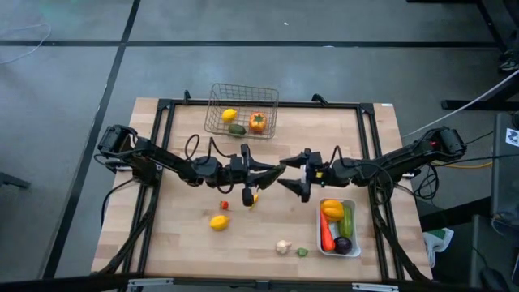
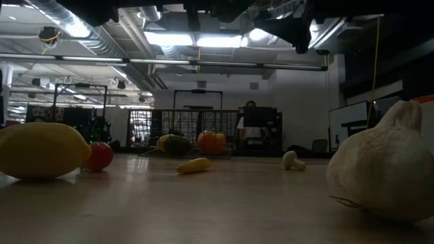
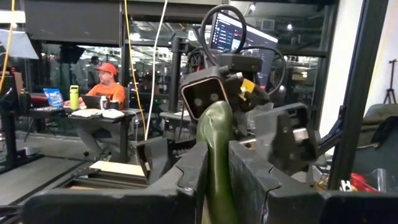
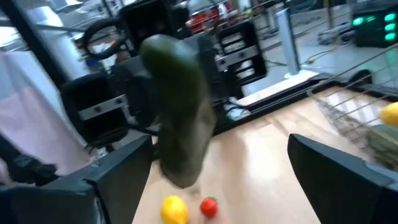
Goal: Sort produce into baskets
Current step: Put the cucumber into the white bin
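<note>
Loose on table: I see lemon (image 1: 219,222), small tomato (image 1: 224,205), garlic (image 1: 283,246) near the front.
Wire basket (image 1: 216,122): far edge, holds lemon, pepper.
Left hand (image 1: 276,173): mid-table, clamped on cucumber (image 3: 217,155).
Right hand (image 1: 285,178): facing it, fingers apart around cucumber.
White tray (image 1: 354,223): right, carrot, eggplant inside.

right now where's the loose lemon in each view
high view: lemon on the bare wood left of the white tray, red tomato beside it
low view: lemon at far left, tomato on its right
left wrist view: not in it
right wrist view: lemon on the wood past the cucumber, beside the tomato
landmark: the tomato
</note>
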